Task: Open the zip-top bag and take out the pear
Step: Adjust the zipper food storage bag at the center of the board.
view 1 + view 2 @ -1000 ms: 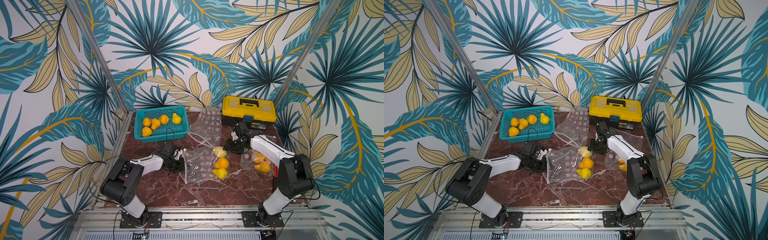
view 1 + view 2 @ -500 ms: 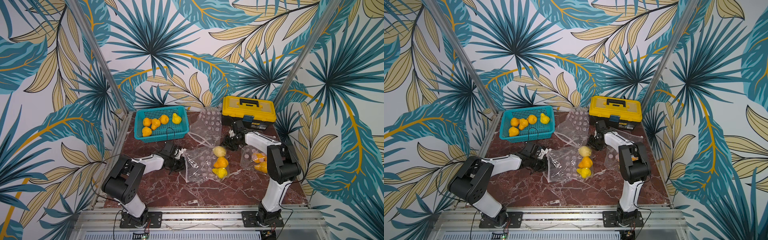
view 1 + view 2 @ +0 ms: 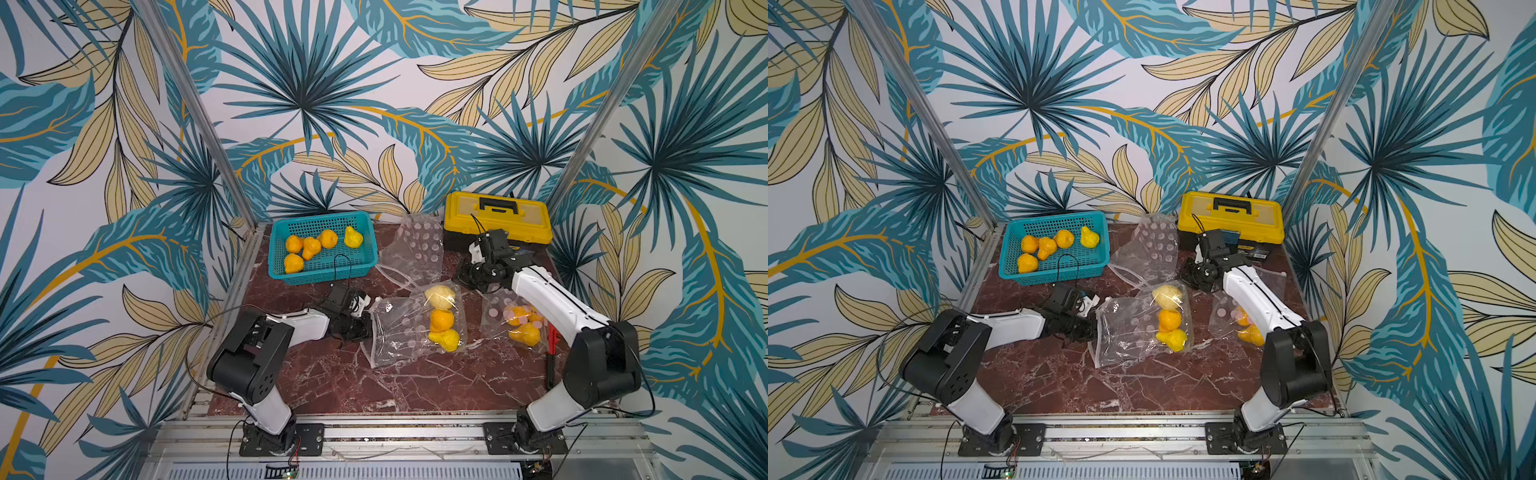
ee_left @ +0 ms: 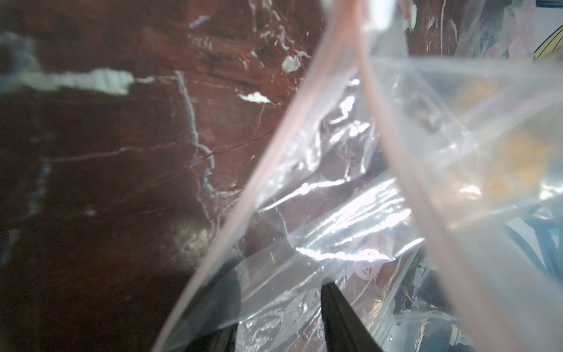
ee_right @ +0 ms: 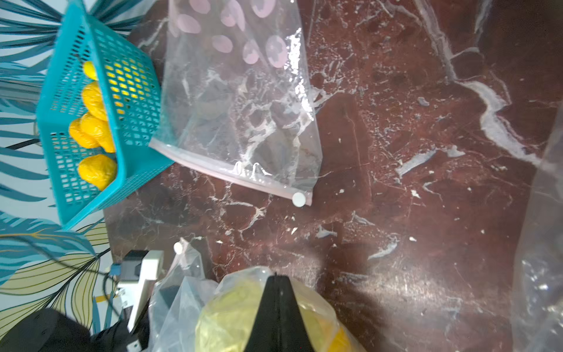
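Observation:
A clear zip-top bag (image 3: 399, 332) (image 3: 1129, 332) lies mid-table holding three fruits in a row: a pale yellow one (image 3: 439, 296), an orange one (image 3: 441, 320) and a bright yellow pear (image 3: 446, 340) (image 3: 1172, 338). My left gripper (image 3: 365, 328) (image 4: 278, 277) sits at the bag's mouth. Its jaws stand apart, with one finger (image 4: 335, 311) in front of the film and the other behind it. My right gripper (image 3: 461, 279) (image 5: 275, 279) is shut at the bag's far end, beside the pale fruit (image 5: 234, 307). The film peaks at its tips, as if pinched there.
A teal basket (image 3: 291, 274) of yellow and orange fruit stands at the back left. A yellow toolbox (image 3: 496, 216) is at the back right. An empty bag (image 3: 415, 249) lies between them. Another bag with fruit (image 3: 519, 328) lies under my right arm, and a red-handled tool (image 3: 552, 345) beside it.
My right gripper has stayed near the bag's far end and is closed there. My left gripper has stayed put, but the bag's far end has shifted a little with the fruits in it.

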